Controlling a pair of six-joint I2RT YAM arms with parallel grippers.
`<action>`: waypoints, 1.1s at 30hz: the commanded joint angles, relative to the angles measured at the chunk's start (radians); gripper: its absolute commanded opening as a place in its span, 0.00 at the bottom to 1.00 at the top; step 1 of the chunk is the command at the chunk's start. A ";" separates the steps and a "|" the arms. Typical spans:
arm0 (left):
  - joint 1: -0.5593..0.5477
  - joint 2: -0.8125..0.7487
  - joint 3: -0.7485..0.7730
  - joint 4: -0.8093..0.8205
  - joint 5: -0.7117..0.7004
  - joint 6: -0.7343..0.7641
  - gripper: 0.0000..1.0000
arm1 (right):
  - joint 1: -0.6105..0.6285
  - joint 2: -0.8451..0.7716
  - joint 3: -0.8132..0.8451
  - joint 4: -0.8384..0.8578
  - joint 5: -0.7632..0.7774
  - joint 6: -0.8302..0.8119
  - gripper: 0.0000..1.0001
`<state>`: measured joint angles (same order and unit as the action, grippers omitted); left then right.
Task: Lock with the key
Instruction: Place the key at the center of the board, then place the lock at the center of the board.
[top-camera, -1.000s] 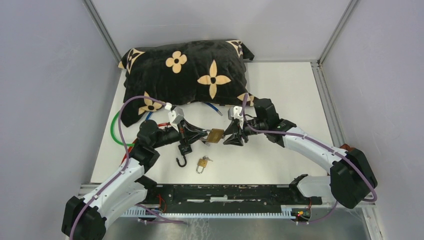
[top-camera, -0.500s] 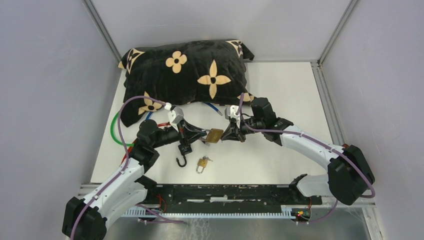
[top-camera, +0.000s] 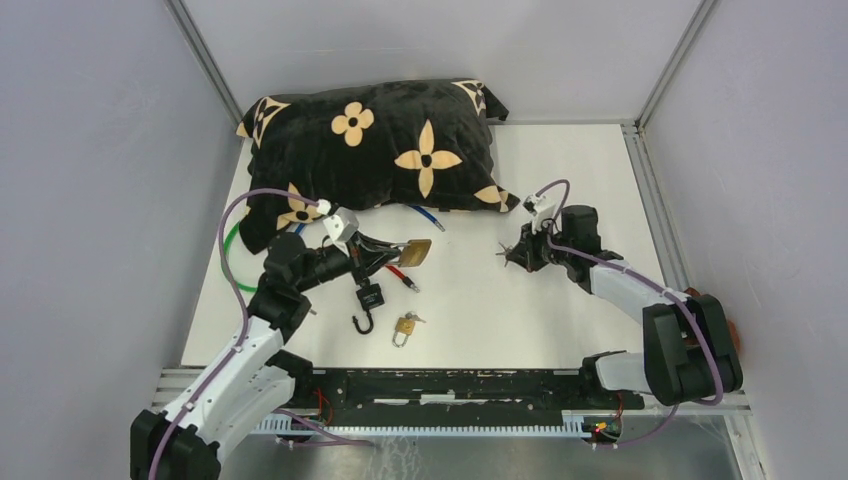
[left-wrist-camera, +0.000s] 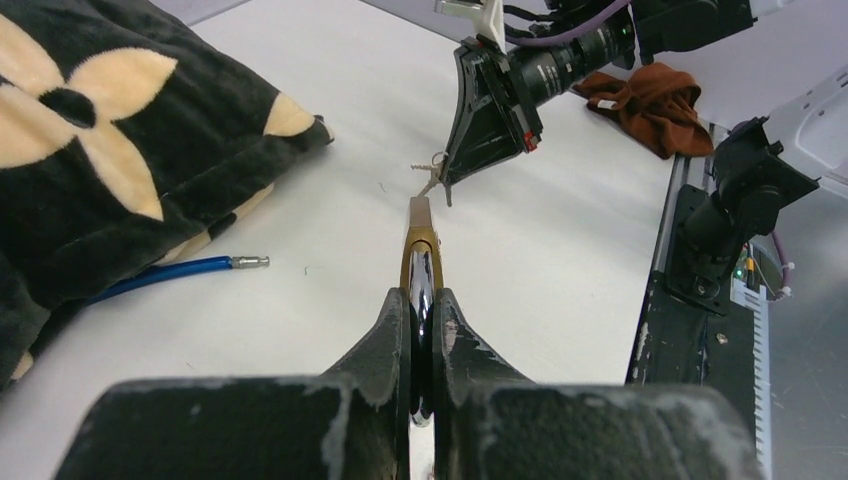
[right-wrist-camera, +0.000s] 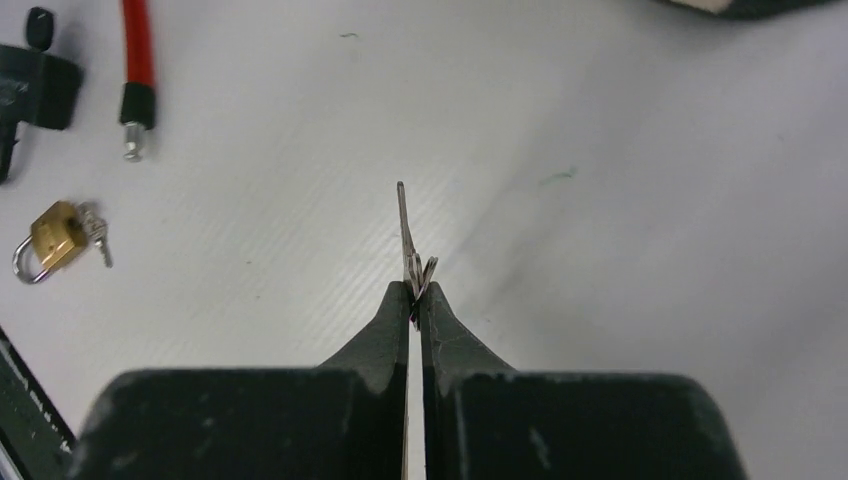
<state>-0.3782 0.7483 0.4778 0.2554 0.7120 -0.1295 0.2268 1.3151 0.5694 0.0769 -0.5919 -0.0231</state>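
My left gripper (top-camera: 393, 254) is shut on the chrome shackle of a brass padlock (top-camera: 416, 250) and holds it well above the table. In the left wrist view the padlock (left-wrist-camera: 420, 240) shows edge-on, sticking out past the fingertips of the left gripper (left-wrist-camera: 421, 300). To the right, well apart from the padlock, my right gripper (top-camera: 512, 256) is shut on a bunch of small silver keys on a ring. One key points forward out of the right gripper (right-wrist-camera: 415, 296). From the left wrist the keys hang at the right gripper's tip, beyond the padlock.
A black pillow (top-camera: 370, 150) with beige flowers fills the back. A smaller brass padlock (top-camera: 404, 327) with keys lies near the front. Beside it are a black hook lock (top-camera: 367, 300), a red cable end (top-camera: 398, 276), a blue cable (top-camera: 425, 215) and a green cable (top-camera: 230, 262). A brown cloth (left-wrist-camera: 650, 95) lies far right.
My right gripper closed on the keys at the padlock, then drew away to the right with them. The left gripper shifted slightly left and back, still holding the padlock.
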 joint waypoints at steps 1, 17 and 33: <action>-0.034 0.063 0.018 0.120 -0.055 0.104 0.02 | -0.105 0.023 -0.021 0.081 0.148 0.179 0.00; -0.581 0.832 0.360 0.330 -0.484 0.785 0.02 | -0.328 -0.087 -0.096 0.063 0.466 0.207 0.58; -0.773 0.870 0.362 0.188 -0.303 0.720 0.88 | -0.113 -0.158 -0.006 0.037 0.274 0.053 0.69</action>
<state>-1.1305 1.7241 0.8375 0.4473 0.3489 0.7002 0.0021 1.1324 0.4778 0.1204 -0.2295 0.1169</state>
